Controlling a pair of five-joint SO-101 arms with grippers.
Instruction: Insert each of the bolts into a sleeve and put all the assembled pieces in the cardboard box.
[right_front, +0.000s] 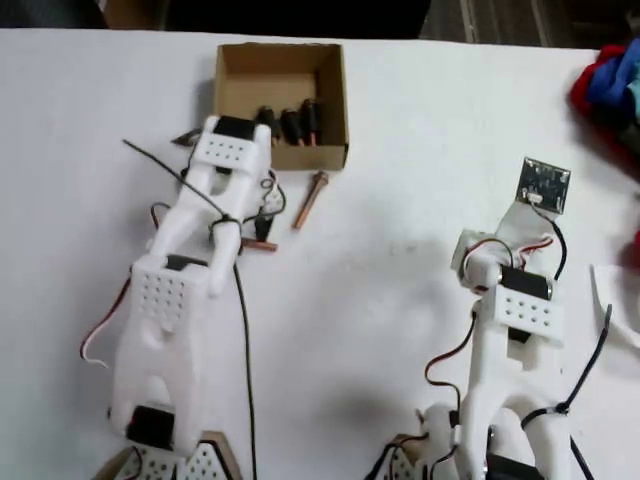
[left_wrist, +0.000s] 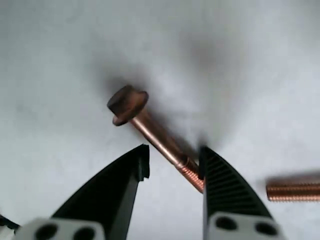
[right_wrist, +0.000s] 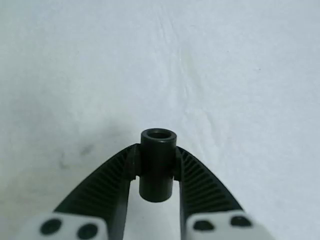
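A copper bolt (left_wrist: 150, 130) lies on the white table between the fingers of my open left gripper (left_wrist: 173, 152); its threaded end touches one finger (left_wrist: 220, 185). A second bolt's threaded end (left_wrist: 292, 191) shows beside it. From above, the left gripper (right_front: 268, 200) hangs just in front of the cardboard box (right_front: 335, 95), with one bolt (right_front: 310, 198) to its right and another (right_front: 260, 244) half under the arm. Several assembled pieces (right_front: 290, 125) lie in the box. My right gripper (right_wrist: 157, 150) is shut on an upright black sleeve (right_wrist: 158, 170), bore facing up.
The right arm (right_front: 515, 310) stands at the right side of the table (right_front: 400, 300), well away from the box. A pile of red and blue cloth (right_front: 605, 85) sits at the far right edge. Cables (right_front: 245, 350) trail from the left arm.
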